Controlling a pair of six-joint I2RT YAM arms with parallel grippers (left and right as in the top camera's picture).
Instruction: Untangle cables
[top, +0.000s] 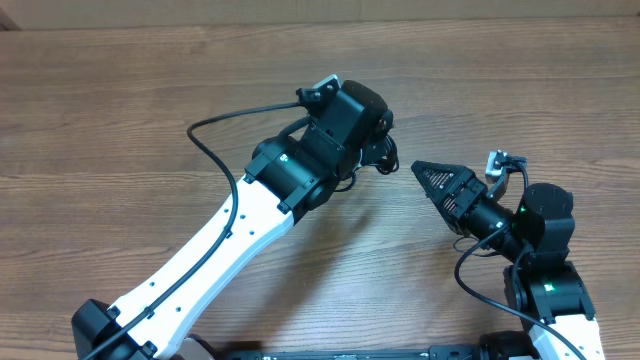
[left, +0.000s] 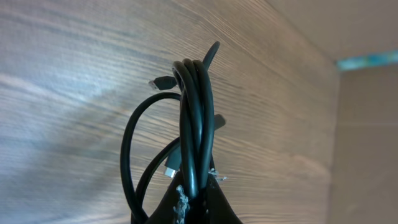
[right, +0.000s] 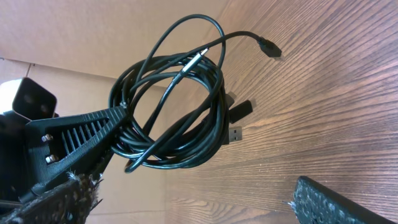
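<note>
My left gripper (left: 196, 198): pinching the cables (left: 196, 118), upper middle of the frame.
My right gripper (top: 438, 183): spread wide, right side.
The cables: bunched loops.

No legible text or markings

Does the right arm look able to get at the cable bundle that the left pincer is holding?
Probably yes. The right pincer is open and faces the cables, which hang from the shut left pincer. Nothing seems to stand between them.
</note>
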